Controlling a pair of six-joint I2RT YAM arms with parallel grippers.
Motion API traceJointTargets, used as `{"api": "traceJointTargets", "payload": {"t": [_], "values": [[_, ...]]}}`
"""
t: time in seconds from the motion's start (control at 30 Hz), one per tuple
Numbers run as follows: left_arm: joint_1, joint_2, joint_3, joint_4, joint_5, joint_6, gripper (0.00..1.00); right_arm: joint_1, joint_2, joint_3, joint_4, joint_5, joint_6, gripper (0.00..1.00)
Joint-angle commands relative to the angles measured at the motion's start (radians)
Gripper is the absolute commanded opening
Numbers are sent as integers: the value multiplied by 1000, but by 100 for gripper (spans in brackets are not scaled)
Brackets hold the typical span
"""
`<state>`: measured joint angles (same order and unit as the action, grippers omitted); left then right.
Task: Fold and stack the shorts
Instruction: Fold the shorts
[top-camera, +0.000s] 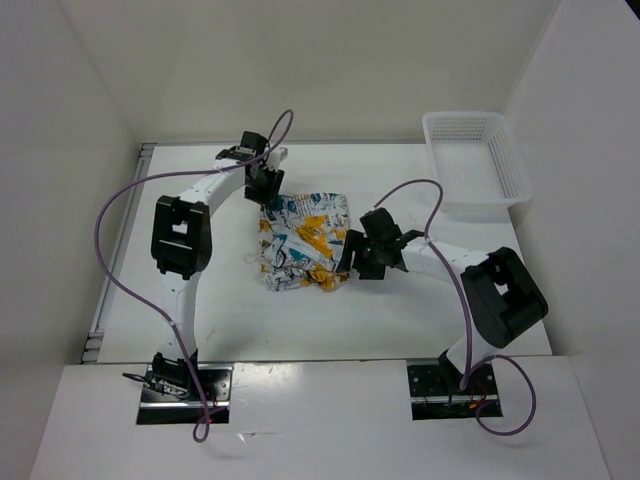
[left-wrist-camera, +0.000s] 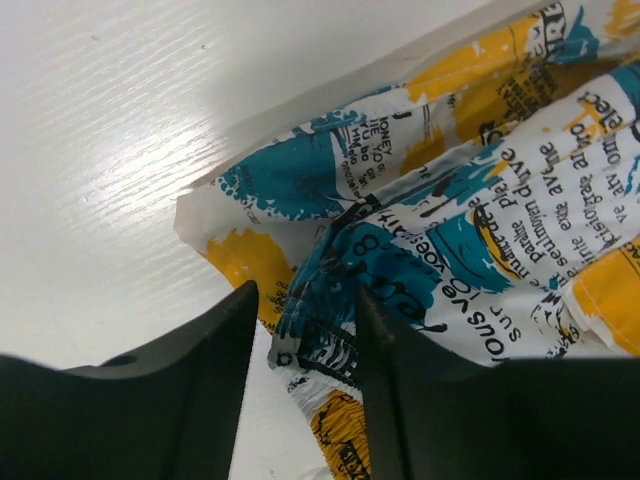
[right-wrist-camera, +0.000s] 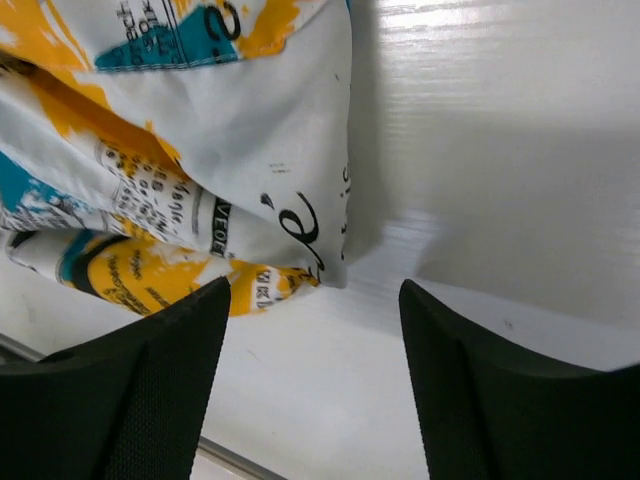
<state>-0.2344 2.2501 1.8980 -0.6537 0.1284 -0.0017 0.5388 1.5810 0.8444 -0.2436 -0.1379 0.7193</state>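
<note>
Where left gripper (left-wrist-camera: 305, 310), right gripper (right-wrist-camera: 315, 300) flank shorts (top-camera: 300, 240) edges, open table (top-camera: 400, 320)

Bright, even light from overhead. Glare whitens the table (left-wrist-camera: 120, 170) in the left wrist view's upper left; in the right wrist view, soft grey shadow edges the shorts (right-wrist-camera: 250, 130) on their right.

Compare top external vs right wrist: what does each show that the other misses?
Top external only: the white mesh basket in the far right corner, and the left gripper at the far edge of the shorts. Right wrist only: just bare table between the open fingers of the right gripper, with the shorts' edge just beyond them. Both: the shorts, the right gripper and the white table.
</note>
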Motion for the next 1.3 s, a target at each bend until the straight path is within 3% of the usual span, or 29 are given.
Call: {"api": "traceJointTargets", "payload": {"t": [0.0,0.03,0.07,0.23,0.57,0.83,0.97,1.27], "values": [[17,-33,21,-18,8,2,53,6,-24,50,-46,12,-69,76],[17,-46,10,-18,8,2,58,-5,-38,50,-55,12,-81,79],[17,-72,-11,-18,-1,2,72,-16,-62,61,-65,12,-81,86],[38,-184,-53,-18,31,2,100,-57,-171,103,-144,40,-103,100],[70,-561,-256,-38,7,2,100,-229,-338,166,-364,55,-188,100],[263,-806,-546,18,69,2,100,-292,-358,166,-439,35,-224,100],[340,-827,-567,28,70,2,100,-301,-383,166,-439,35,-233,100],[386,-845,-576,46,70,2,100,-301,-404,166,-439,35,-242,100]]}}
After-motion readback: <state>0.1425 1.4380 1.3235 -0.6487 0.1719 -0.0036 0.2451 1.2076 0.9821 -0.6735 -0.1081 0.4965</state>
